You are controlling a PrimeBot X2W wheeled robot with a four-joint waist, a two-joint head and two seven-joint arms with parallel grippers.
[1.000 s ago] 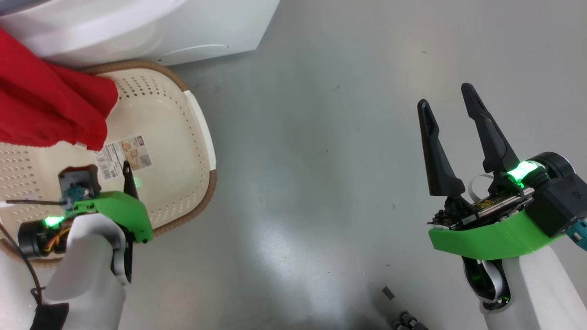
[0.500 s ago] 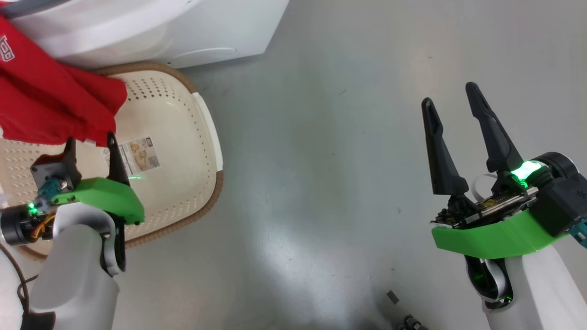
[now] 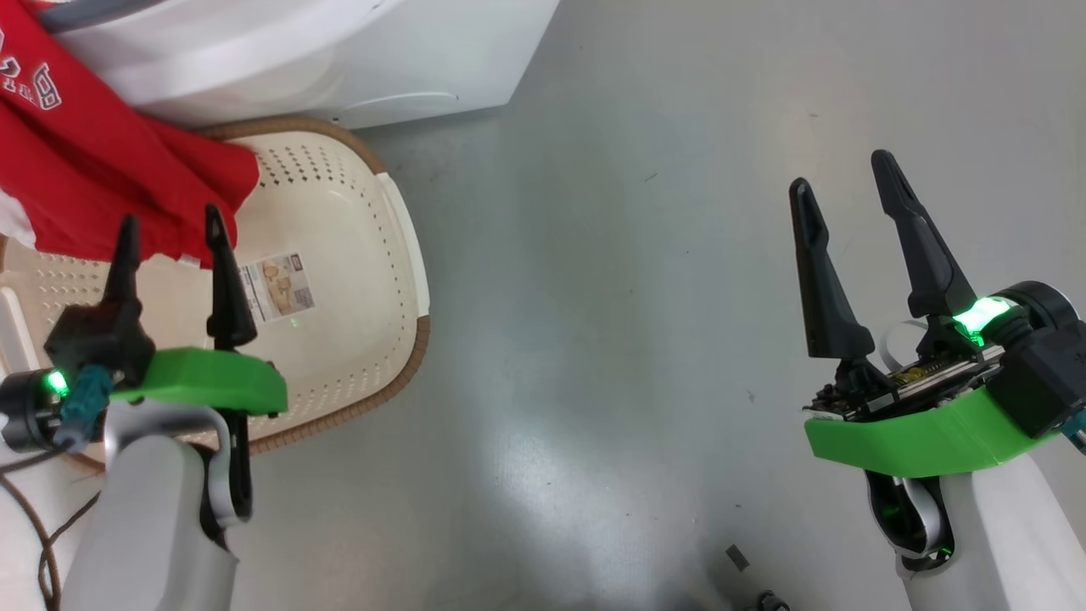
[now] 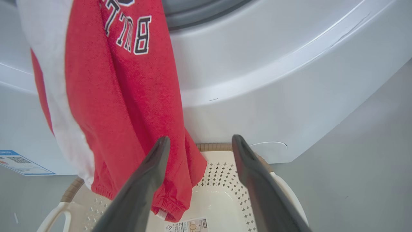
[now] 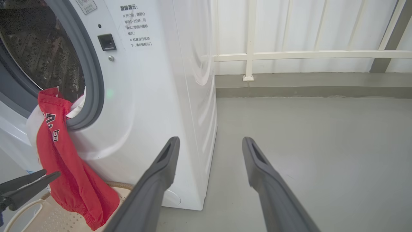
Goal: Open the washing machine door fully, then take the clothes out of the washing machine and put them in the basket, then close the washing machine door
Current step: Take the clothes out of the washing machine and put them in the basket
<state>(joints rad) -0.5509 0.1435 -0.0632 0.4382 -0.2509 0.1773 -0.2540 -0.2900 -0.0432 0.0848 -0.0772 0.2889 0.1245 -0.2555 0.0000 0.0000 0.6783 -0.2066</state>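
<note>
A red and white piece of the clothes point(image 3: 102, 161) hangs out of the washing machine point(image 3: 382, 51) drum opening, down its white front, with its hem inside the cream basket point(image 3: 399, 356). My left gripper point(image 3: 170, 225) is open over the basket, fingertips just above the hem and holding nothing. The left wrist view shows the clothes point(image 4: 109, 96) right ahead of its open fingers point(image 4: 161, 167). Far to the right, above the bare floor, my right gripper point(image 3: 840, 174) stands open and empty. The right wrist view shows the drum, seal and hanging clothes point(image 5: 64, 161). The washing machine door is out of view.
The basket stands on the grey floor against the machine's front, with a paper label point(image 3: 276, 284) on its bottom. A blue sticker point(image 4: 19, 161) sits low on the machine. A white railing point(image 5: 289, 54) and wall stand behind. A small dark scrap point(image 3: 736, 556) lies on the floor.
My left gripper has risen and tilted closer to level, toward the hanging garment's hem. The head camera has shifted a little. The right arm has held still.
</note>
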